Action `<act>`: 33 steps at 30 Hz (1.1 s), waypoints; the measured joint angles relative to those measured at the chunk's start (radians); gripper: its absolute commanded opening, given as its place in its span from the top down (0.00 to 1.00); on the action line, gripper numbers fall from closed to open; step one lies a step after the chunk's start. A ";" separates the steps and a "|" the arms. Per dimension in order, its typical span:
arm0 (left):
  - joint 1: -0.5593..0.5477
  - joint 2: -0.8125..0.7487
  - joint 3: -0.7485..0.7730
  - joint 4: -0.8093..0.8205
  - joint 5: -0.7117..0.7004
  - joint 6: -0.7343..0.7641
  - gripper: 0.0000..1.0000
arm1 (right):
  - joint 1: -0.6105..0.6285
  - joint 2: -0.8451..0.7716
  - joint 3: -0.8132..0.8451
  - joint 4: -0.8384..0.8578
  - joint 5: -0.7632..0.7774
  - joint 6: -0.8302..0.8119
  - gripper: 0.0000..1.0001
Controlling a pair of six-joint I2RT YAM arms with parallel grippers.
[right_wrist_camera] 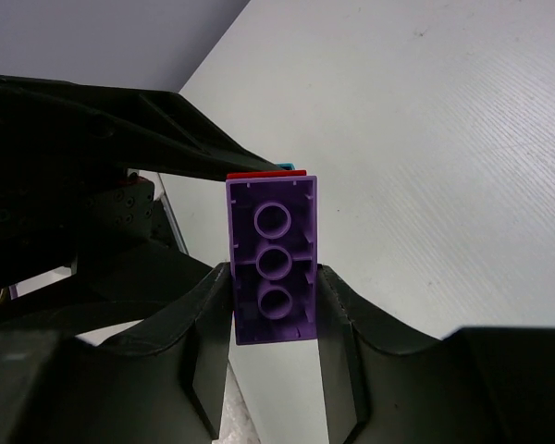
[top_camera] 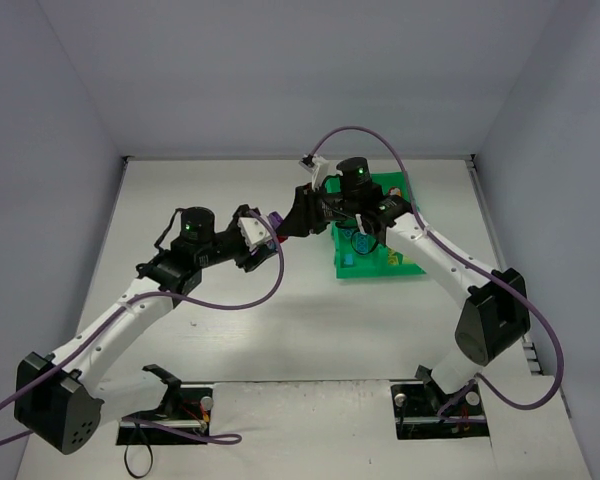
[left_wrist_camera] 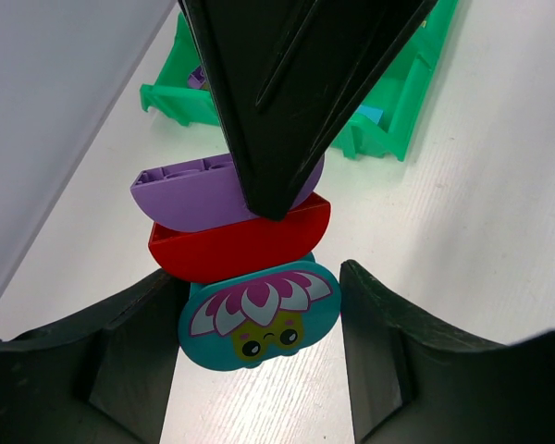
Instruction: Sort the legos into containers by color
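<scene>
Right fingers [right_wrist_camera: 347, 342] clamp purple lego [right_wrist_camera: 271, 264], left fingers [left_wrist_camera: 120, 361] teal [left_wrist_camera: 259, 319].

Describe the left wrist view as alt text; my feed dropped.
A stack of three bricks, purple brick over red brick over a teal brick printed with a flower face, sits between the fingers of the left end effector. The right end effector, entering from the top edge, clamps the purple brick; the green tray lies behind on the white table.
</scene>
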 measured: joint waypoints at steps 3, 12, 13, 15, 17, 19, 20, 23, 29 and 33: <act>0.000 0.003 0.000 0.000 -0.001 0.000 1.00 | 0.000 0.000 0.000 0.000 0.001 -0.005 1.00; 0.000 0.018 -0.060 0.091 -0.003 -0.022 1.00 | 0.000 0.000 -0.001 -0.037 0.031 -0.037 1.00; 0.000 0.021 -0.067 0.099 -0.003 -0.026 1.00 | 0.000 -0.002 -0.002 -0.038 0.037 -0.039 1.00; 0.000 0.032 -0.083 0.098 -0.006 -0.033 1.00 | -0.003 -0.010 -0.002 -0.037 0.040 -0.038 1.00; 0.000 0.048 -0.100 0.098 -0.007 -0.044 1.00 | -0.009 -0.031 -0.003 -0.037 0.043 -0.038 1.00; 0.000 0.065 -0.114 0.097 -0.007 -0.051 1.00 | -0.014 -0.053 -0.003 -0.035 0.043 -0.038 1.00; 0.000 0.073 -0.118 0.097 -0.007 -0.055 1.00 | -0.016 -0.063 -0.003 -0.033 0.044 -0.038 1.00; 0.000 0.087 -0.119 0.098 -0.007 -0.062 1.00 | -0.025 -0.089 -0.010 -0.029 0.064 -0.041 1.00; 0.000 0.076 -0.119 0.107 -0.007 -0.074 1.00 | -0.095 -0.095 -0.014 -0.030 0.272 -0.056 0.99; 0.000 0.032 -0.119 0.103 -0.007 -0.081 1.00 | -0.190 -0.048 0.000 -0.029 0.461 -0.058 0.96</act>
